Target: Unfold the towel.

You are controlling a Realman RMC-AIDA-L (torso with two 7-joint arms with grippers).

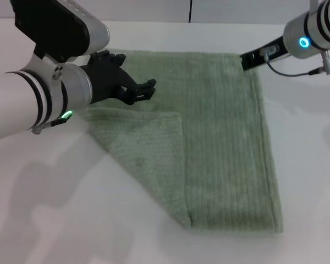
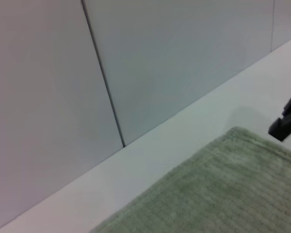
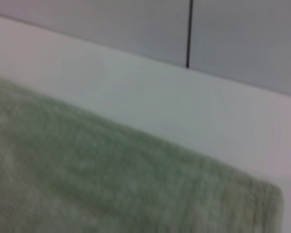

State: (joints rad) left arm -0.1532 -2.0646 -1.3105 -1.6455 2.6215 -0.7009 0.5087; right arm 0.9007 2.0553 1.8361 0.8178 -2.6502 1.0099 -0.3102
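Observation:
The pale sage-green towel lies flat on the white table, with its near-left part folded over itself as a triangular flap. My left gripper hovers open and empty over the towel's far-left area, just beyond the flap's edge. My right gripper is at the towel's far-right corner; it also shows in the left wrist view beside that corner. The towel's far edge shows in the left wrist view and in the right wrist view.
The white table stretches around the towel on all sides. A grey panelled wall with a dark seam stands close behind the towel's far edge.

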